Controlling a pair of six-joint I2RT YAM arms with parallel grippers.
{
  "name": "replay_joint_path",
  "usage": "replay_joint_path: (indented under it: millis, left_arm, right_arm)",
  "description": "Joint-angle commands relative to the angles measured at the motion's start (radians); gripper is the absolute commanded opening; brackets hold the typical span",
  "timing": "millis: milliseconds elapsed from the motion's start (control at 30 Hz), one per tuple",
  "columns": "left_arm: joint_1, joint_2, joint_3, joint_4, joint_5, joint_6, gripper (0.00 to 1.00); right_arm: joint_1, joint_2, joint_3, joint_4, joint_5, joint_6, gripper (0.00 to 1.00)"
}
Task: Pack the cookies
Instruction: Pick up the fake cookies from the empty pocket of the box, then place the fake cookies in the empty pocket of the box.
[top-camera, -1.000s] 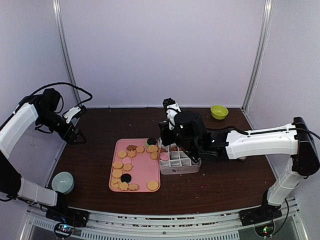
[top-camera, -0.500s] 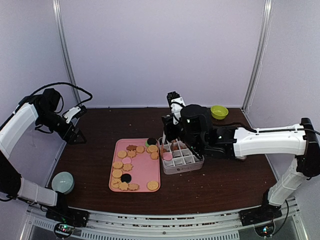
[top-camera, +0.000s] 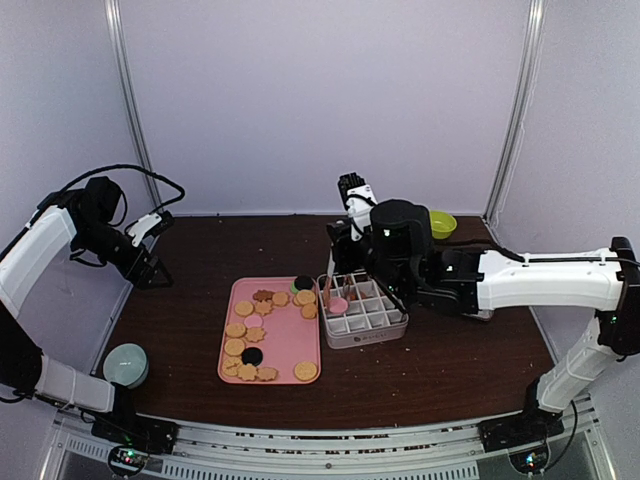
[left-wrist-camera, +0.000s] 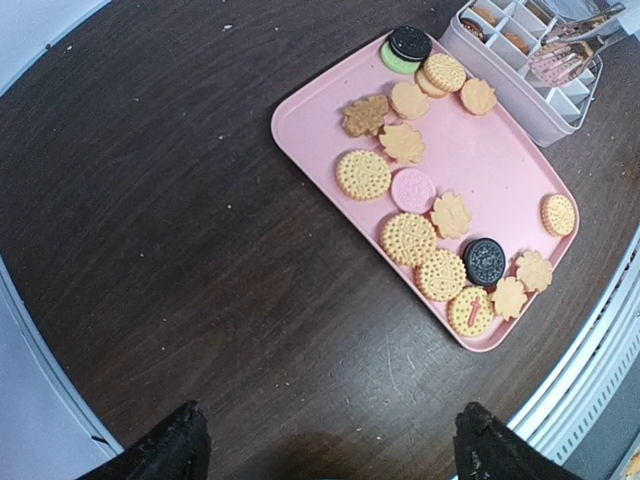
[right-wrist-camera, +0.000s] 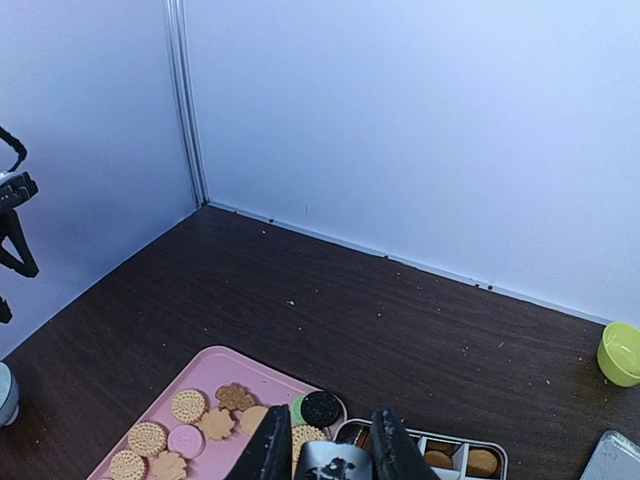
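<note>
Many cookies (top-camera: 252, 335) lie on a pink tray (top-camera: 290, 342): golden rounds and flower shapes, a pink one (left-wrist-camera: 412, 188) and dark ones (left-wrist-camera: 484, 260). A white divided box (top-camera: 366, 316) stands right of the tray with a few cookies (right-wrist-camera: 481, 461) in its cells. My right gripper (top-camera: 351, 190) is shut on metal tongs (top-camera: 331, 283), seen between its fingers (right-wrist-camera: 270, 440). The tongs reach down to the box's left cells, with a pink cookie (top-camera: 338, 303) at their tips (left-wrist-camera: 556, 64). My left gripper (top-camera: 150, 272) hangs open over bare table at the far left, nothing between its fingers (left-wrist-camera: 182, 432).
A yellow-green bowl (top-camera: 438, 224) sits at the back right, behind my right arm. A pale grey-green cup (top-camera: 126, 364) stands near the front left corner. The table's front edge and metal rail (left-wrist-camera: 590, 360) run close to the tray.
My right arm has risen, with the tongs and pink cookie still at the box's left cells. The left arm has not moved.
</note>
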Motion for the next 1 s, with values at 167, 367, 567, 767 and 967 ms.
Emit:
replay_joint_path:
  millis: [167,367,567,767,967]
  left_arm:
    - [0.005,-0.015,0.002,0.036,0.027,0.003,0.87]
    - [0.005,-0.018,-0.002,0.035,0.028,0.005,0.87]
    - [0.006,-0.021,-0.003,0.036,0.023,0.008,0.87]
    - [0.005,-0.018,-0.006,0.036,0.024,0.010,0.87]
    - [0.006,-0.016,-0.001,0.034,0.031,0.010,0.87]
  right_arm:
    - [-0.003,-0.021,0.033,0.011,-0.012,0.001,0.19]
    - [-0.003,0.020,0.039,0.030,-0.023,0.010,0.19]
    - [-0.004,0.057,0.042,0.055,-0.022,0.007,0.22]
    - [-0.004,0.065,0.044,0.047,-0.022,0.004,0.29]
    - [-0.004,0.048,0.047,0.041,-0.012,-0.014,0.31]
